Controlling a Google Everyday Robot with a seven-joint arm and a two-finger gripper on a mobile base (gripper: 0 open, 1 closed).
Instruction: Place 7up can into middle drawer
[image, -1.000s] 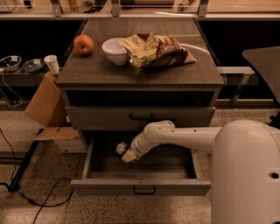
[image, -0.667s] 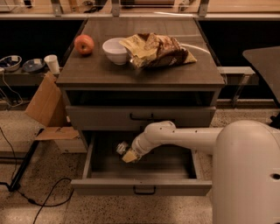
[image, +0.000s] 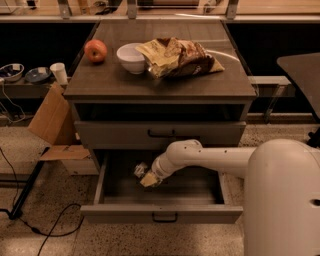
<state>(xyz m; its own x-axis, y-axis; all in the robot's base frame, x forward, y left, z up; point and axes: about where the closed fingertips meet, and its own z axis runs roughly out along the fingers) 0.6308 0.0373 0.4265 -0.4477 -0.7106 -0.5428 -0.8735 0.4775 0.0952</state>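
Change: my tool (image: 148, 179) unmoved, inside open drawer (image: 160, 212).
Drawer contents: 7up can (image: 140, 169) at tool's 11 o'clock.
Tool grip: I cannot tell.

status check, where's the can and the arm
gripper low inside open drawer. 7up can at its tip, in drawer. shut drawer just above the arm.

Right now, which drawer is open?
The lower drawer, pulled out with the claw inside; the drawer above is shut.
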